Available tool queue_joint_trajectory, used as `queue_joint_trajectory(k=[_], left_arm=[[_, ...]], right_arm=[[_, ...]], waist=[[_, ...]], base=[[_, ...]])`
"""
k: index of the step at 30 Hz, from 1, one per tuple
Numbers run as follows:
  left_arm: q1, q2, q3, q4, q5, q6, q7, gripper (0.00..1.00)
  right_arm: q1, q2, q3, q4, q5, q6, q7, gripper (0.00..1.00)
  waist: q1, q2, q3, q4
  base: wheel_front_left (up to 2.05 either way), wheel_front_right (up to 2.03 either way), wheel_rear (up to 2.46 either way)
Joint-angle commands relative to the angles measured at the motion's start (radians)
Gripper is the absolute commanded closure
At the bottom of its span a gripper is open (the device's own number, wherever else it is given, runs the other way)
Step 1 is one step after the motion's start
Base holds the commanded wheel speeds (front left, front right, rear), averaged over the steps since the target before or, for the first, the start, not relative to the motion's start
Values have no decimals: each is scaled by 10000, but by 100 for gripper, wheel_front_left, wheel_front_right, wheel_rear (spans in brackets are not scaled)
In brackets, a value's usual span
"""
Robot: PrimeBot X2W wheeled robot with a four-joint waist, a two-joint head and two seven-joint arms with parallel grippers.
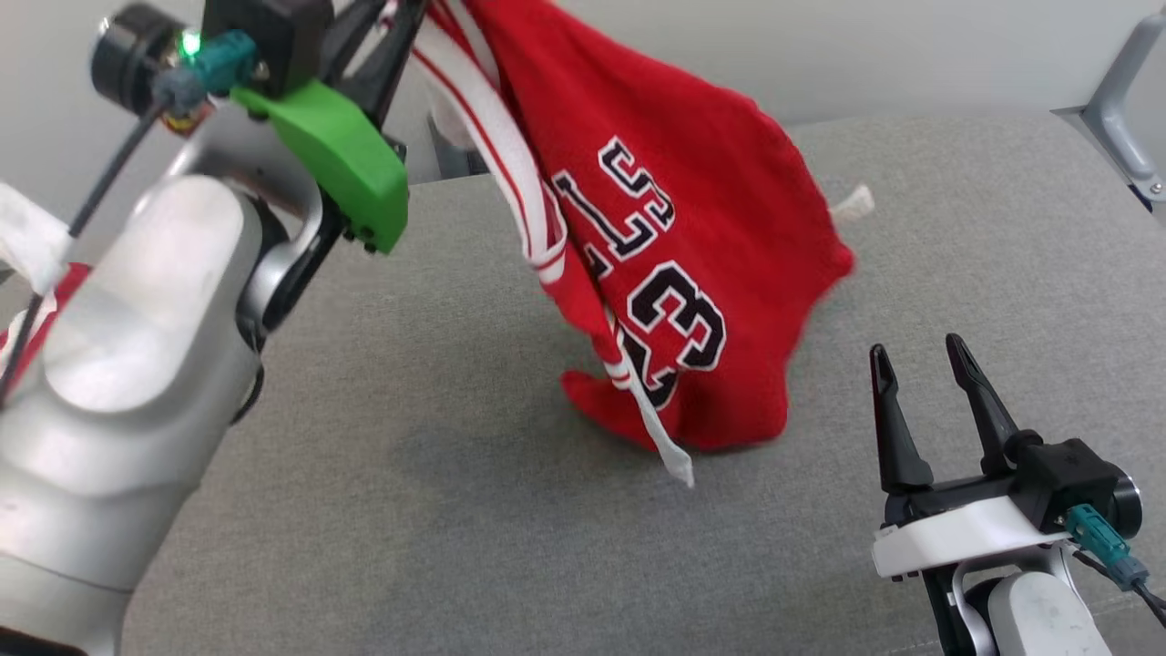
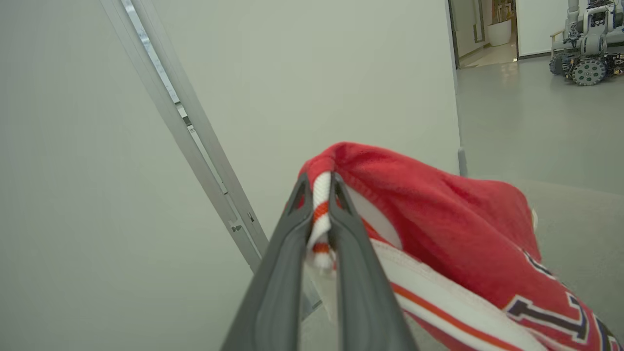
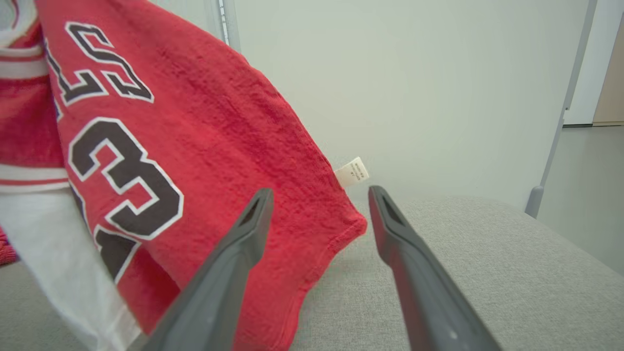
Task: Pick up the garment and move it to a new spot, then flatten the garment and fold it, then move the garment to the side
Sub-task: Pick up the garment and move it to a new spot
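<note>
The garment (image 1: pixel 665 246) is a red jersey with black numbers and white trim. It hangs from the top of the head view, and its lower folds touch the grey surface (image 1: pixel 437 510). My left gripper (image 2: pixel 319 187) is shut on a white and red trim edge of the garment (image 2: pixel 438 209), holding it up high. Low at the right, my right gripper (image 1: pixel 915 355) stands open with nothing between its fingers, just right of the hanging cloth. In the right wrist view the garment (image 3: pixel 195 146) hangs close in front of the open right gripper (image 3: pixel 319 197).
The grey padded surface (image 3: pixel 463 243) stretches wide below the cloth. A pale wall stands behind it. A grey metal frame post (image 1: pixel 1116 100) rises at the far right. Another wheeled robot (image 2: pixel 587 44) stands on the floor to the right of a doorway.
</note>
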Motion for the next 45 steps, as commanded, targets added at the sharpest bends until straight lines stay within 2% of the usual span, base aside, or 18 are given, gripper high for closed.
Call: queue_joint_trajectory(k=[1, 9, 16, 21, 22, 23, 24, 27, 36, 40, 45], left_arm=[[520, 35, 12, 211, -128, 153, -172, 100], [2624, -17, 311, 2531, -762, 580, -1429, 100], [3093, -207, 581, 4662, -1105, 675, -2219, 100], [3107, -405, 719, 5647, -1240, 743, -2576, 100], [3106, -478, 737, 5820, -1249, 736, -2653, 77], [3094, -526, 750, 5938, -1248, 757, -2707, 48], [3062, -573, 762, 6070, -1223, 767, -2785, 0], [2985, -716, 870, 6280, -1198, 770, -2946, 0], [3393, -1169, 1153, 6039, -1159, 336, -3049, 0], [3987, -1122, 1494, 5222, -881, 468, -3044, 0], [5055, -1103, 2084, 3748, -360, 832, -3046, 0]], right_arm=[[-175, -21, 46, -35, 45, 1, -32, 0], [-545, -21, 111, 21, -6, 1, -32, 0], [-659, -21, 129, 6, -111, 1, -31, 0], [-638, -21, 181, 61, -138, 1, -31, 0], [-632, -21, 199, 79, -153, 1, -31, 0], [-627, -23, 196, 93, -158, 1, -31, 0], [-625, -23, 210, 110, -161, 1, -31, 0], [-598, -21, 235, 142, -192, 1, -31, 0], [-252, -26, 311, 306, -316, 1, -31, 0], [-100, -24, 205, 380, -371, 1, -31, 0], [122, -24, 79, 444, -355, 1, -31, 0]], waist=[[0, -1, 450, -215], [0, -1, 1145, -502], [0, -1, 1432, -598], [0, -1, 1451, -560], [0, -1, 1434, -537], [0, -1, 1413, -510], [0, -1, 1387, -477], [0, -1, 1278, -361], [0, -1, 602, 146], [0, -1, 256, 387], [0, -1, -163, 680]], base=[[0, 0, 0], [0, 0, 0], [0, 0, 0], [0, 0, 0], [0, 0, 0], [0, 0, 0], [0, 0, 0], [0, 0, 0], [0, 0, 0], [0, 0, 0], [0, 0, 0]])
